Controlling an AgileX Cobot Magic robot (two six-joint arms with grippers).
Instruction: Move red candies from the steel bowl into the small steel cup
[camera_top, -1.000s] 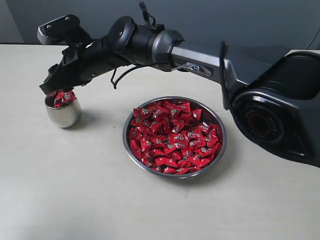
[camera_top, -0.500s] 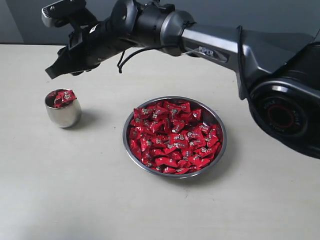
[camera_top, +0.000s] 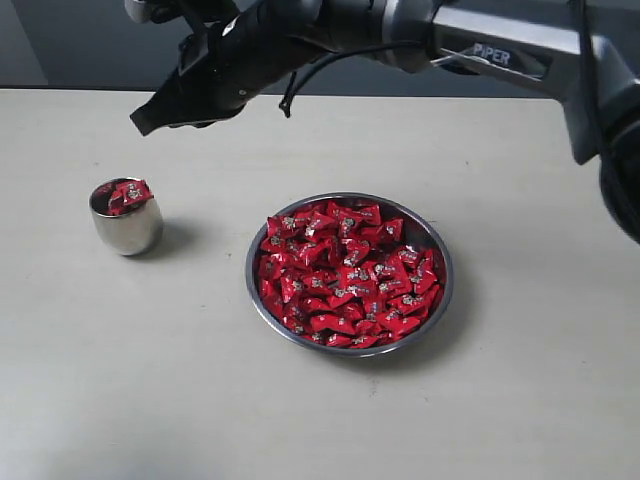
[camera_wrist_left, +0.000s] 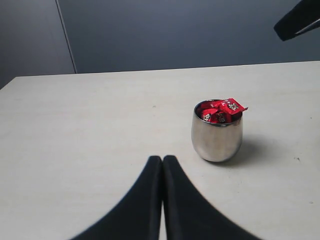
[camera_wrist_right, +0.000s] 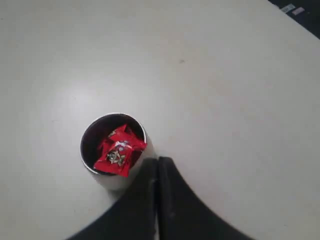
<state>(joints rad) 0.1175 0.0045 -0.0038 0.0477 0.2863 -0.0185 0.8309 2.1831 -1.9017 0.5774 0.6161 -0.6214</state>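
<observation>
The steel bowl (camera_top: 432, 245) sits mid-table, heaped with red candies (camera_top: 345, 272). The small steel cup (camera_top: 125, 228) stands to its left, holding a few red candies (camera_top: 128, 194) that poke above the rim. In the right wrist view the cup (camera_wrist_right: 90, 162) and its candies (camera_wrist_right: 119, 151) lie just beside my right gripper (camera_wrist_right: 158, 160). That right gripper (camera_top: 140, 124) hangs in the air above and behind the cup, shut with nothing in it. My left gripper (camera_wrist_left: 162, 159) is shut and empty, high over the table, facing the cup (camera_wrist_left: 216, 137).
The right arm (camera_top: 400, 25) stretches across the back of the table from the right. A dark wall (camera_wrist_left: 175, 30) runs behind the table's far edge. Bare tabletop (camera_top: 150, 380) lies in front of cup and bowl.
The right gripper has lifted up off the cup and drifted right, closing its jaws as it rose. A candy it released stays in the cup.
</observation>
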